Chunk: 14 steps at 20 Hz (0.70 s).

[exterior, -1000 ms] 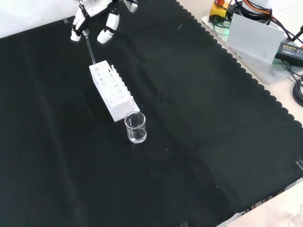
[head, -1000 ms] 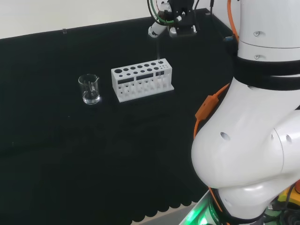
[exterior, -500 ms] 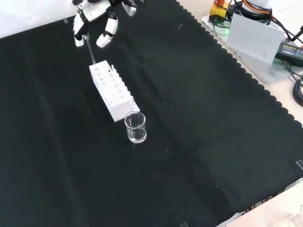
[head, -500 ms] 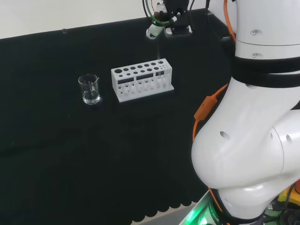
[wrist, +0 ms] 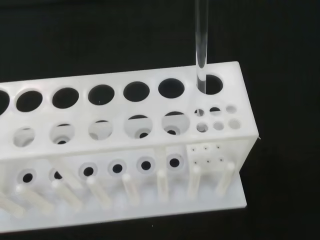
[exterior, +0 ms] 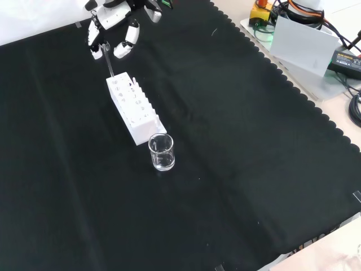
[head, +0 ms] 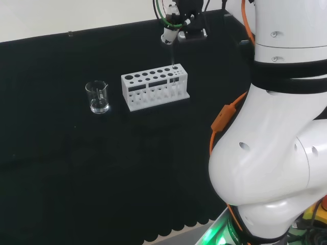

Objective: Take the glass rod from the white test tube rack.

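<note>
robot hand [exterior: 113, 34] raised | closing on glass rod [wrist: 201, 47] | tip in rack [wrist: 125, 150] end hole

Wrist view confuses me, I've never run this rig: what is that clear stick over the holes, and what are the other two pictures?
That stick is the glass rod, its tip at the end hole of the white rack. The wrist camera looks past the palm. The head view looks over the white arm from behind; the front view looks down on the black cloth. There, the hand is closing on the rod's top. A small beaker stands beside the rack.
</note>
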Each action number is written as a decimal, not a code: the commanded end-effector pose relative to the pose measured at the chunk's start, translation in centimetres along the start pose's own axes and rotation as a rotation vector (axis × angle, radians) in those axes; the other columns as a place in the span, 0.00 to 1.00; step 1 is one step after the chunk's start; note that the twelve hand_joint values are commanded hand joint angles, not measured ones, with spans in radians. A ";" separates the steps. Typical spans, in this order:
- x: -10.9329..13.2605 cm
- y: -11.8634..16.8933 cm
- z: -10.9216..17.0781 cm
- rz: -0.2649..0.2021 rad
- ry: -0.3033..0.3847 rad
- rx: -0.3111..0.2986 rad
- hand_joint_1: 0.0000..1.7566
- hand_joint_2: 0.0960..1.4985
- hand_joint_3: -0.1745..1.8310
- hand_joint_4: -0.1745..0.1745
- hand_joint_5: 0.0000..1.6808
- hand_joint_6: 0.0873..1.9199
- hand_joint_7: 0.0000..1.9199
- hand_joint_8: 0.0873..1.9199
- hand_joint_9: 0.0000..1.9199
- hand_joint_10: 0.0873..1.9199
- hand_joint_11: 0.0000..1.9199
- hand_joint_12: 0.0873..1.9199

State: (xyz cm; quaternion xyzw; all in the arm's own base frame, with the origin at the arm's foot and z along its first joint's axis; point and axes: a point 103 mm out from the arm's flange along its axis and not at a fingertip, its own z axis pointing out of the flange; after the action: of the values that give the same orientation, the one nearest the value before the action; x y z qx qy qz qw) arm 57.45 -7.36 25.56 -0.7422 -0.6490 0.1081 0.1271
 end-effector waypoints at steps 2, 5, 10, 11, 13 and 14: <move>-0.1 0.1 0.3 0.001 0.013 -0.037 0.56 0.57 0.42 0.04 0.31 0.49 0.29 0.39 0.50 0.32 0.40 0.64; 0.0 0.1 0.1 -0.002 0.015 -0.068 0.60 0.57 0.44 0.01 0.33 0.50 0.31 0.39 0.53 0.32 0.45 0.61; -0.2 0.0 0.2 0.000 0.021 -0.139 0.61 0.80 0.16 0.00 0.39 0.73 0.36 0.47 0.58 0.37 0.59 0.52; -0.1 0.0 0.2 -0.002 0.028 -0.148 0.61 0.82 0.13 0.00 0.40 0.74 0.37 0.48 0.59 0.38 0.60 0.51; 0.1 0.1 0.3 -0.002 0.028 -0.158 0.61 0.83 0.11 0.00 0.40 0.75 0.38 0.49 0.60 0.38 0.62 0.49; 0.2 0.2 0.2 -0.003 0.026 -0.166 0.61 0.83 0.11 0.00 0.40 0.74 0.39 0.49 0.60 0.39 0.63 0.49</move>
State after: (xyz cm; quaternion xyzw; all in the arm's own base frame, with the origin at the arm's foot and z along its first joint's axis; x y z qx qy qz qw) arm 57.32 -7.45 24.97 -0.7488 -0.6532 0.0660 0.0910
